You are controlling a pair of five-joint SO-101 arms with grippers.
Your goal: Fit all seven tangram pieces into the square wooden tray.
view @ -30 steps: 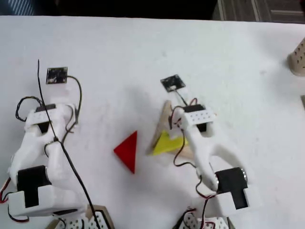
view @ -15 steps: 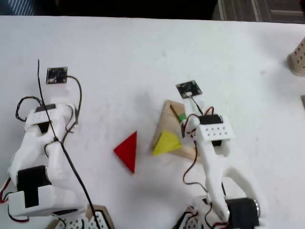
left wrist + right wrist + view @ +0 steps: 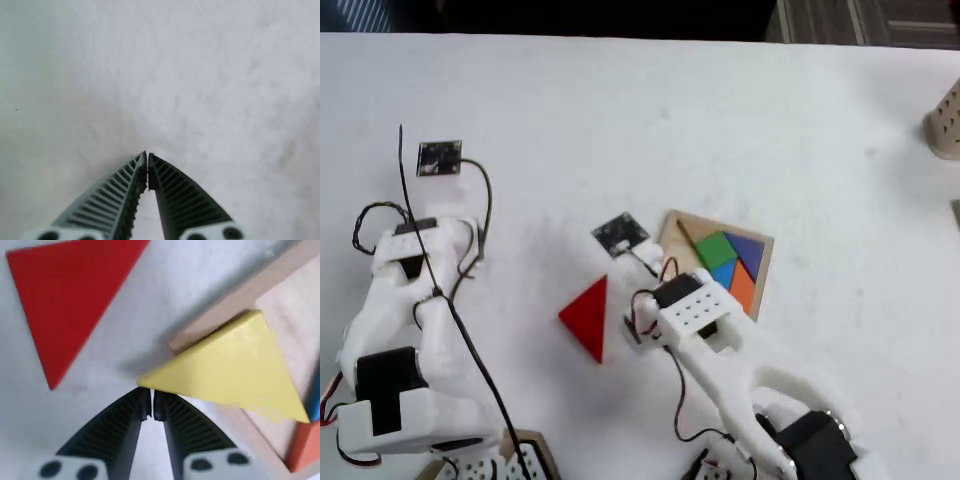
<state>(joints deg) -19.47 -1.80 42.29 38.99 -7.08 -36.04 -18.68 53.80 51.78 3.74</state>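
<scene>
Yellow triangle lies across the rim of the tray, one corner just ahead of my right tool, which is closed and empty. I judge a push could jam it on the rim or skid it out toward the red triangle. My left tool is closed too, over bare table.

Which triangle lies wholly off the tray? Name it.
The red triangle: it lies flat on the table, apart from the tray. The yellow triangle rests across the tray's rim, partly over it.
</scene>
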